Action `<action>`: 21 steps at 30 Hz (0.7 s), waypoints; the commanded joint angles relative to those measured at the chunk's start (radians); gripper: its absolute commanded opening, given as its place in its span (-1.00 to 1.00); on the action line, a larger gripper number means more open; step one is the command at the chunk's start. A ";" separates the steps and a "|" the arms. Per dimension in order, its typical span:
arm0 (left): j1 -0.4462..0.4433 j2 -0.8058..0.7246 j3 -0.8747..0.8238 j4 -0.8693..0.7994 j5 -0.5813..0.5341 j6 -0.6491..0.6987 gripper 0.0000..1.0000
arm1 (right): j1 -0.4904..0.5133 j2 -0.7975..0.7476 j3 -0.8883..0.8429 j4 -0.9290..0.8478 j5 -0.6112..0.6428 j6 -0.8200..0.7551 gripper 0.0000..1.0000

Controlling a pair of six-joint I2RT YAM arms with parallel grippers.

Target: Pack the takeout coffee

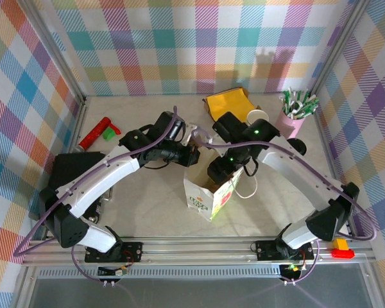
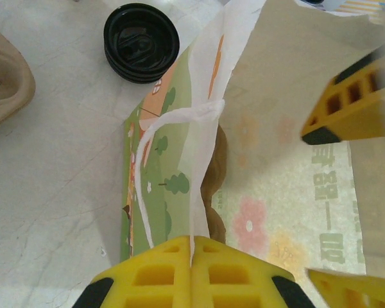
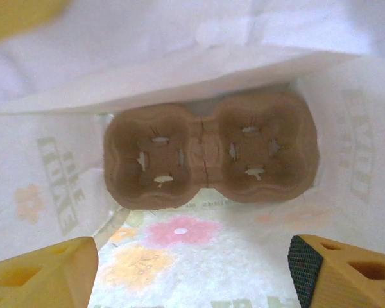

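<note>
Left pincer pinches the bag rim; right pincer is spread inside the bag.
The white paper bag with green print stands mid-table, one top edge nipped between the left fingers. A brown moulded-pulp two-cup carrier lies on the bag floor below the right pincer's parted fingers. The small white paper cup stands outside the bag at the far side of the table, beside a pink cup of sticks. Stacked black round lids lie near the bag.
</note>
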 commanded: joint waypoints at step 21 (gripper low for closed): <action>-0.061 -0.050 0.183 -0.157 -0.276 -0.040 -0.04 | -0.003 -0.469 -0.125 0.246 0.313 0.705 0.66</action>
